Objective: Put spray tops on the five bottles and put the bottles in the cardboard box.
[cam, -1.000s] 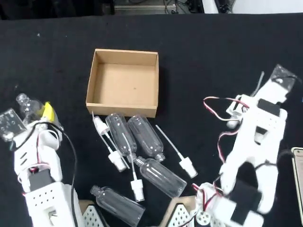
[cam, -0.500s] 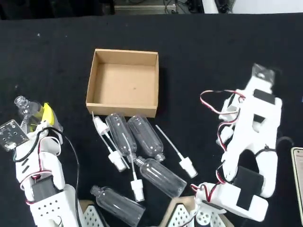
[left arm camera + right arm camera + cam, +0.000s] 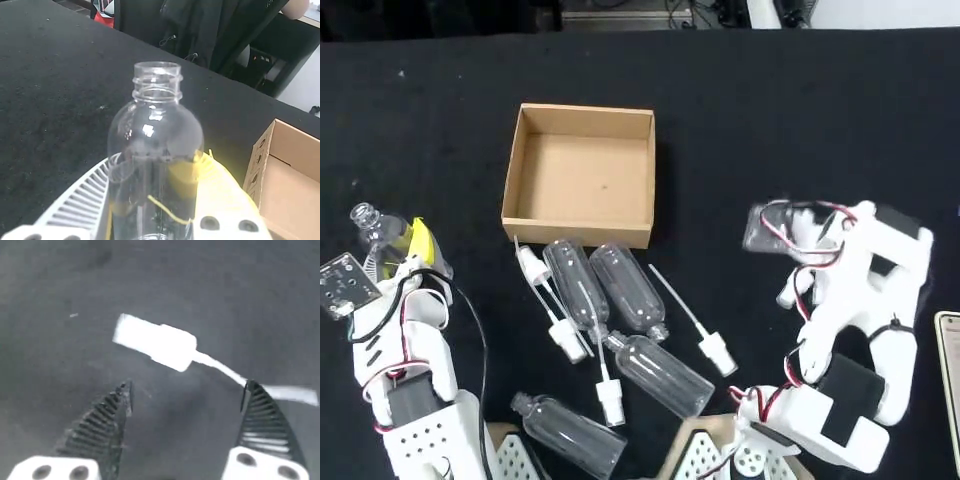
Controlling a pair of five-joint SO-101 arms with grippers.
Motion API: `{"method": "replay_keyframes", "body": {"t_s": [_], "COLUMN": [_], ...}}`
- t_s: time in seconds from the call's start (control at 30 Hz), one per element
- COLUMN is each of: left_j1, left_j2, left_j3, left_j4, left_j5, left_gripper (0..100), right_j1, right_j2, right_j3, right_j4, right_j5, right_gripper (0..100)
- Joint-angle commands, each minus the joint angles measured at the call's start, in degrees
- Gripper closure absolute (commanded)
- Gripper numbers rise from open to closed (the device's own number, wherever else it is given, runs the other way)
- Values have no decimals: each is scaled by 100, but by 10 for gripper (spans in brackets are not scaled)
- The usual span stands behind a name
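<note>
- High view: I read the cardboard box [image 3: 576, 233] standing open-topped on the black table [image 3: 770, 110]. Four bottles [image 3: 628, 288] lie on their sides just in front of it, mixed with loose spray tops [image 3: 713, 350].
- High view, left side: the left gripper [image 3: 392, 250] sits left of the box, apart from it, with a fifth bottle [image 3: 370, 220] in its grasp.
- High view, right side: the right arm [image 3: 860, 300] bends over the table to the right of the bottles. Its tip is blurred here, so I cannot judge the fingers from this view.
- Left wrist view: the left gripper [image 3: 160, 157] has its white and yellow fingers clamped on the fifth bottle [image 3: 155, 135]. The threaded neck is bare. A corner of the cardboard box [image 3: 290, 170] lies beyond.
- Right wrist view: this resolves the blurred tip. The right gripper [image 3: 187, 387] has its fingers apart, gripping nothing. One spray top [image 3: 160, 345] lies on the table just past the tips, and its tube runs behind one fingertip.
</note>
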Motion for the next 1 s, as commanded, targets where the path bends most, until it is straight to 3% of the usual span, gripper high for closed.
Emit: {"method": "replay_keyframes", "body": {"t_s": [0.0,0.23,0.33,0.5,0.67,0.73,0.87,0.97], "left_j1": [13,13,13,22,22,22,31,22], "left_j2": [-114,-114,-114,-114,-114,-114,-114,-114], "left_j3": [110,110,110,110,110,110,110,110], "left_j4": [9,9,9,9,9,9,9,9], "left_j5": [35,18,18,18,18,18,18,18], "left_gripper": [961,961,961,961,961,961,961,961], "right_j1": [70,-79,-158,-501,-299,-149,-62,-105], "right_j2": [4,4,4,-48,-31,4,4,4], "right_j3": [180,1323,1481,1349,884,673,330,163], "right_j4": [-211,-2136,-2576,-2611,-1943,-1319,-475,-360], "right_j5": [853,765,-141,-2611,-5521,-6330,-6549,-6110], "right_gripper": [700,715,818,990,934,909,819,764]}}
